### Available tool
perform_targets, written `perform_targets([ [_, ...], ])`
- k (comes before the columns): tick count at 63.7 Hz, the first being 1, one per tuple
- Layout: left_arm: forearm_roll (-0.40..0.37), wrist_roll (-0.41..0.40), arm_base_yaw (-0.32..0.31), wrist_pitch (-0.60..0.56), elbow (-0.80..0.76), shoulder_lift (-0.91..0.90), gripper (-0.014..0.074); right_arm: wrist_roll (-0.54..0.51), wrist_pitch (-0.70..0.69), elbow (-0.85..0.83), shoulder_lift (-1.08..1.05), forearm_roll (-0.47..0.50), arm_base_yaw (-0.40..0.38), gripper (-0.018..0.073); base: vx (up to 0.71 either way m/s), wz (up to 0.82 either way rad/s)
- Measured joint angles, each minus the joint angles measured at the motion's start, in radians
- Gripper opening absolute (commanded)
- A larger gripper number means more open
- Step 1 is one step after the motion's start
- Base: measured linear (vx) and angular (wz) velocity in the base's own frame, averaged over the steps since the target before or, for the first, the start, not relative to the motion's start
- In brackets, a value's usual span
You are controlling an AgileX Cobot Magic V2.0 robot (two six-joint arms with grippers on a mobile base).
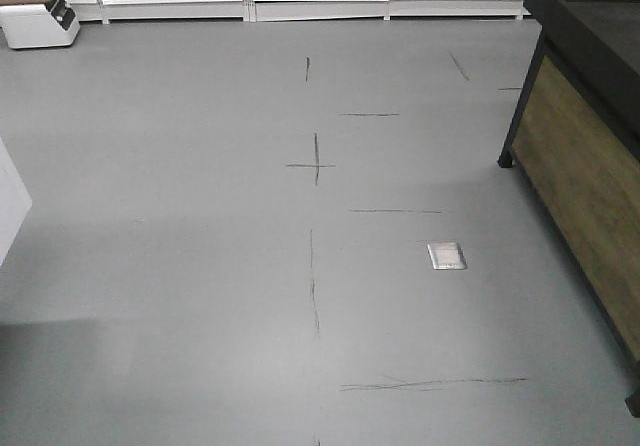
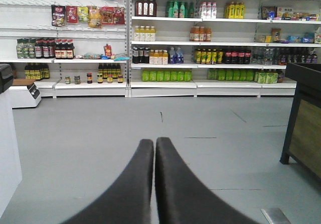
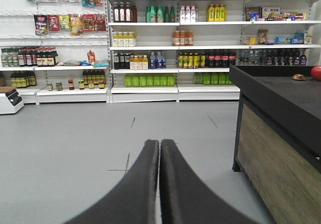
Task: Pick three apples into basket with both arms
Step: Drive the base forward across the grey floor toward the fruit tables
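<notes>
My left gripper (image 2: 154,141) is shut and empty, pointing across the grey shop floor toward the shelves. My right gripper (image 3: 159,143) is shut and empty too, held level above the floor. One red round fruit (image 3: 316,73), perhaps an apple, shows at the far right edge of the right wrist view, on top of the black display stand (image 3: 281,91). The basket is out of view. The other apples are out of view. Neither gripper shows in the front view.
The black stand with wood-panel sides (image 1: 590,156) stands at the right; it also shows in the left wrist view (image 2: 306,118). White shelves of bottles (image 2: 200,38) line the far wall. A white scale (image 1: 38,21) sits far left. A metal floor plate (image 1: 446,256) lies near the stand.
</notes>
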Motion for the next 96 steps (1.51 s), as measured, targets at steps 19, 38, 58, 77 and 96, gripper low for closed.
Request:
perform_targets([
  [19,0.0,0.0,0.0,0.0,0.0,0.0,-0.0006,0.0,0.0,0.0,0.0,0.0,0.0,-0.0009,0.0,0.0],
  [38,0.0,0.0,0.0,0.0,0.0,0.0,-0.0006,0.0,0.0,0.0,0.0,0.0,0.0,-0.0009,0.0,0.0],
  [58,0.0,0.0,0.0,0.0,0.0,0.0,-0.0006,0.0,0.0,0.0,0.0,0.0,0.0,-0.0009,0.0,0.0],
  [77,0.0,0.0,0.0,0.0,0.0,0.0,-0.0006,0.0,0.0,0.0,0.0,0.0,0.0,-0.0009,0.02,0.02],
  [96,0.0,0.0,0.0,0.0,0.0,0.0,-0.0006,0.0,0.0,0.0,0.0,0.0,0.0,-0.0009,0.09,0.05],
])
